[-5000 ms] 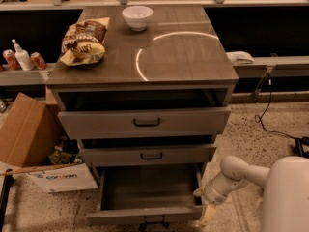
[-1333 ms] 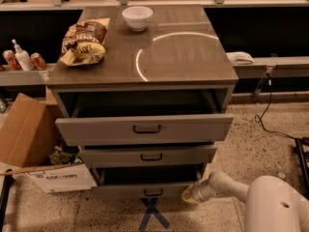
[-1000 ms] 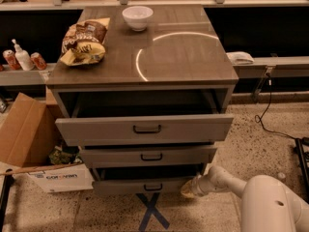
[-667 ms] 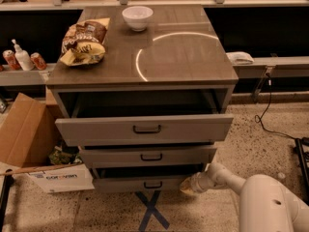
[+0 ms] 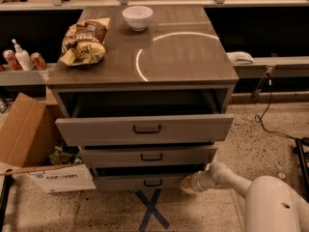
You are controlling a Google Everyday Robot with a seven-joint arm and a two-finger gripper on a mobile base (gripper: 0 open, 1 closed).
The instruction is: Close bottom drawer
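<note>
The bottom drawer is the narrowest grey wood-look drawer, with a low front and a small black bar handle. It sticks out only slightly from the cabinet, about as far as the middle drawer and less than the top one. My gripper is low at the right end of that drawer's front, touching or nearly touching it. My white arm reaches in from the lower right.
The middle drawer and the top drawer stand partly open above. A chip bag and a white bowl lie on the cabinet top. A cardboard box stands at left. A blue tape X marks the floor.
The bottom drawer, far out five seconds ago, has been pushed in almost flush. Over the last second my gripper followed its front further inward.
</note>
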